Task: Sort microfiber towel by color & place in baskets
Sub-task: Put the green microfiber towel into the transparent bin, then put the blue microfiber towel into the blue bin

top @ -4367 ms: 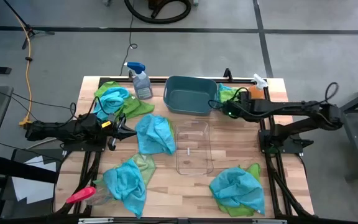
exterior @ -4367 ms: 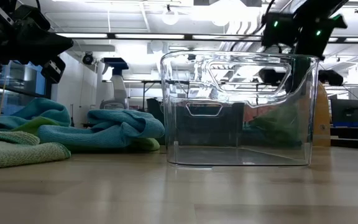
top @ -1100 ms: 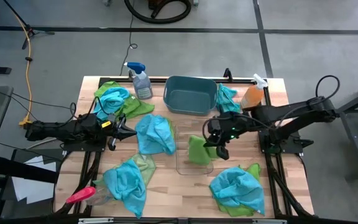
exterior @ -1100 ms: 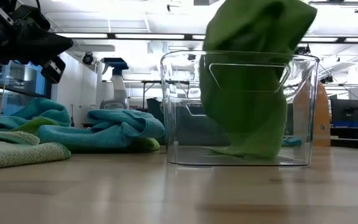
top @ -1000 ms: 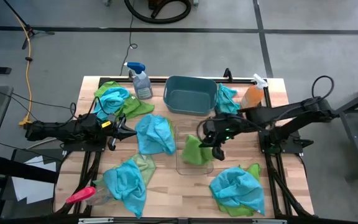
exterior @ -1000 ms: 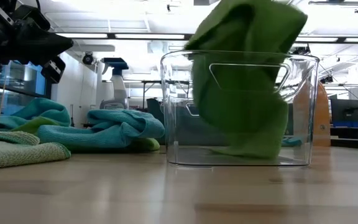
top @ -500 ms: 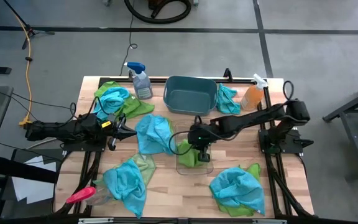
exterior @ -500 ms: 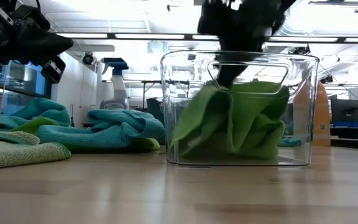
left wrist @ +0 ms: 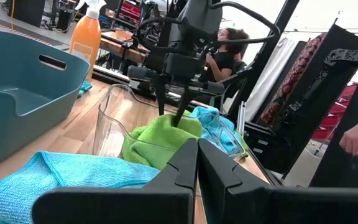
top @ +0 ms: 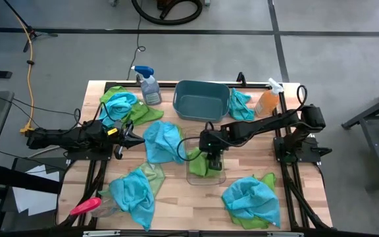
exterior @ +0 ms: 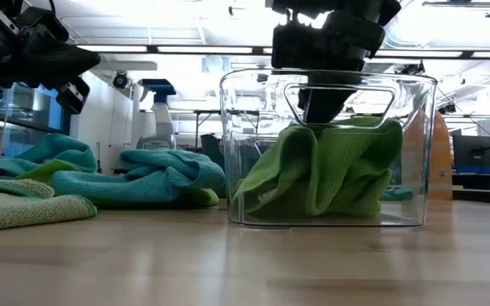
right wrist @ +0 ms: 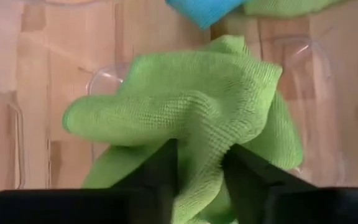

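Overhead, right gripper (top: pixel 210 158) points down into clear bin (top: pixel 205 176), fingers parted around green towel (exterior: pixel 321 174).

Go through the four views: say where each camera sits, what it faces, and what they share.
High: overhead, straight down; both arms, left pincer idle near the table's left side.
Low: table height, facing the clear bin; right pincer dips in.
Left wrist: past its shut fingers toward the teal tub and bin.
Right wrist: down between parted fingers onto the green towel.
Shared: all four show that towel in the clear bin.
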You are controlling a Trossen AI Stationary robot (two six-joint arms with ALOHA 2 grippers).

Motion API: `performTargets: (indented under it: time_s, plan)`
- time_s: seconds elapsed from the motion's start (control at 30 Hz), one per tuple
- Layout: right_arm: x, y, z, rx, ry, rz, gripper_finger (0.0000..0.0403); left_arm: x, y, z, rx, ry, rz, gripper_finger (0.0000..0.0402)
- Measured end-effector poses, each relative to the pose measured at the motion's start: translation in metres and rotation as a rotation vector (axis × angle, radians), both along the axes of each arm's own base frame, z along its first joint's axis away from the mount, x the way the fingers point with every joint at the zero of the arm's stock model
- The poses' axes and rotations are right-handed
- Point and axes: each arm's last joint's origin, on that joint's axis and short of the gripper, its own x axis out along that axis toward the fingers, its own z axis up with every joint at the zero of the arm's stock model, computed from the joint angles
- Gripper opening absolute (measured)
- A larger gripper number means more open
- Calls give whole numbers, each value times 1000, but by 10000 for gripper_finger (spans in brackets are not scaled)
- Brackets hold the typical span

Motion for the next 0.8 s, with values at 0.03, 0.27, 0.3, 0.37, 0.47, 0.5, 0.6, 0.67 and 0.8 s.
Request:
performTargets:
  time_s: [0.03, 0.27, 0.3, 0.37, 0.47, 0.5, 0.6, 0.67, 0.8]
  plan:
    - [0, 0, 0, -2, 4, 5, 151, 0, 0, 0, 0, 1, 0, 0]
    - [1, 0, 17, -29, 26, 71, 252, 0, 0, 0, 0, 0, 0, 0]
    - [2, -1, 24, -34, 30, 81, 256, 0, 0, 0, 0, 0, 1, 0]
    - [3, -3, 37, -48, 38, 104, 260, 0, 0, 0, 0, 0, 1, 0]
    - [4, -7, 61, -71, 48, 145, 261, 0, 0, 0, 0, 0, 0, 0]
    - [4, -9, 69, -78, 50, 156, 261, 0, 0, 0, 1, 1, 1, 0]
    - [2, -16, 93, -104, 51, 151, 261, 0, 0, 0, 0, 0, 1, 0]
    - [0, -22, 109, -119, 21, 129, 261, 0, 0, 0, 0, 0, 1, 0]
    - [-11, -33, 132, -154, -64, 34, 261, 0, 0, 0, 0, 0, 0, 0]
